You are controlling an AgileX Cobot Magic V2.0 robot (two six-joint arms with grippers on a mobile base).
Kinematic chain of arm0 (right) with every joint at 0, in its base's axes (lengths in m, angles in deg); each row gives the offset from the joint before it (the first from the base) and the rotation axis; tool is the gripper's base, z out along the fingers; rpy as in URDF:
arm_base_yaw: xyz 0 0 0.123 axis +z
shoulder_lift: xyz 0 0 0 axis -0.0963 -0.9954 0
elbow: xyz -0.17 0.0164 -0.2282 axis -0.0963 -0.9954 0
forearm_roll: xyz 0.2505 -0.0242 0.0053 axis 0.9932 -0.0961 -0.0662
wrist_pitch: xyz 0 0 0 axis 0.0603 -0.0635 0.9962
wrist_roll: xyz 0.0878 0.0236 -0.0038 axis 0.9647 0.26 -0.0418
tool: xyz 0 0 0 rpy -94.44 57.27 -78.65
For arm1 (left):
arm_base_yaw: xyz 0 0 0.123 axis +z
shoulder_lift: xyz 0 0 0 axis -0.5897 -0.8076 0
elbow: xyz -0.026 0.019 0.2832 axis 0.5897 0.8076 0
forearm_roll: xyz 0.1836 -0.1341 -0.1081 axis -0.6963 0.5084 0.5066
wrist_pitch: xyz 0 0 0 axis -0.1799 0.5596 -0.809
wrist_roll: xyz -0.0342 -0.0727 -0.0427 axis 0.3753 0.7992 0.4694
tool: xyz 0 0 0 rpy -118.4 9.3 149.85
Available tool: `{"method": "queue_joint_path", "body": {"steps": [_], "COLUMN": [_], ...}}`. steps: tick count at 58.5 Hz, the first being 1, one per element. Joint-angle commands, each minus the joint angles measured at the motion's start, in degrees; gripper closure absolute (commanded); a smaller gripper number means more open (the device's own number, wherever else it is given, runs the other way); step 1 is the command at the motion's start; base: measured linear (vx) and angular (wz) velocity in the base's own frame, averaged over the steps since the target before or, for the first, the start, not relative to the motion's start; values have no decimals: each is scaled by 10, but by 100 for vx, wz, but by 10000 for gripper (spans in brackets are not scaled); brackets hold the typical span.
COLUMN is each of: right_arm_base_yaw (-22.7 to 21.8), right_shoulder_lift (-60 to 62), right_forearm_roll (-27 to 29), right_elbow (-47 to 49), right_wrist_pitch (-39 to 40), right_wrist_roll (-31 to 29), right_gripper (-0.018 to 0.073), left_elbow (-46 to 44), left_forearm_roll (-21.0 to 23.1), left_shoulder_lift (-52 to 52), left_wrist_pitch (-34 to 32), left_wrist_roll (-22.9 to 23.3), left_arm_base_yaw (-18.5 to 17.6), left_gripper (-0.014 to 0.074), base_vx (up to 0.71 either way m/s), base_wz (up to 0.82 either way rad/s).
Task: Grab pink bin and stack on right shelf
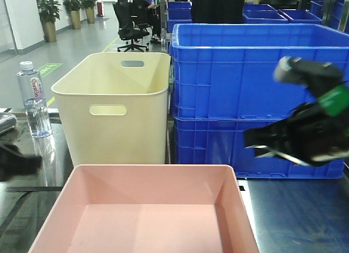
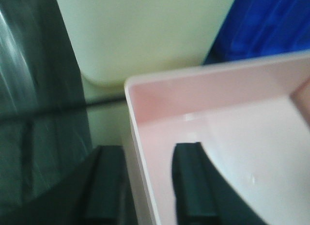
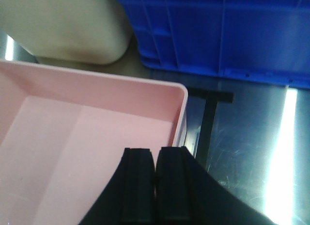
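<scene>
Pale pink plastic fills your near view: the pink bin (image 1: pixel 147 209) sits on the glossy steel top of the right shelf (image 1: pixel 305 215), just in front of the cream bin (image 1: pixel 117 108) and the stacked blue crates (image 1: pixel 256 95). Your left gripper (image 2: pixel 147 186) hangs in the air to the left of the bin's left wall, its fingers spread apart. Your right gripper (image 3: pixel 155 186) hangs above the bin's right side with its fingers pressed together, holding nothing. A water bottle (image 1: pixel 32 100) stands far left.
</scene>
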Motion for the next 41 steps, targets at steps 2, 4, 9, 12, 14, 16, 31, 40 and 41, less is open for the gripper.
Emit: {"method": "queue_joint_path", "body": {"steps": [2,4,9,12,14,16,31,40,41], "right_arm_base_yaw": [-4,-4,-4,-4,-4,-4,-4,-4,-4], "right_shoulder_lift": [70,89,121,132,139,141,144,144,144], "right_forearm_roll": [-20,-27,-34,-33,-30,-27,-28,-28,-28], "right_elbow": [-28,-48,-84,-97,-101,-101,-101,-101,-101], "right_wrist_pitch": [86,109,158,172,171,160,150,154,154], "right_wrist_roll": [-7,-7,-7,-7,-6,-6,-6,-6,-6], "right_gripper": [574,573,573,572,572,572,572,572,572], "left_elbow": [-18,-18,-18,-18,-18,-18,-18,-18,-18], "left_forearm_roll": [-11,-11,-12,-12,-11,-11,-11,-11,-11], "left_shoulder_lift": [52,64,86,92,93,94,92,92,92], "left_wrist_pitch": [-87,-98,-108,-103,-96,-90,-76,-76,-76], "left_wrist_roll": [-2,-2,-3,-7,-7,-6,-6,-6,-6], "left_arm_base_yaw": [-3,-3,-3,-3,-3,-3,-3,-3,-3], "left_gripper": [426,478,608,607,606,606,604,604,604], "base_vx": [0,0,0,0,0,0,0,0,0], "base_wz": [0,0,0,0,0,0,0,0,0]}}
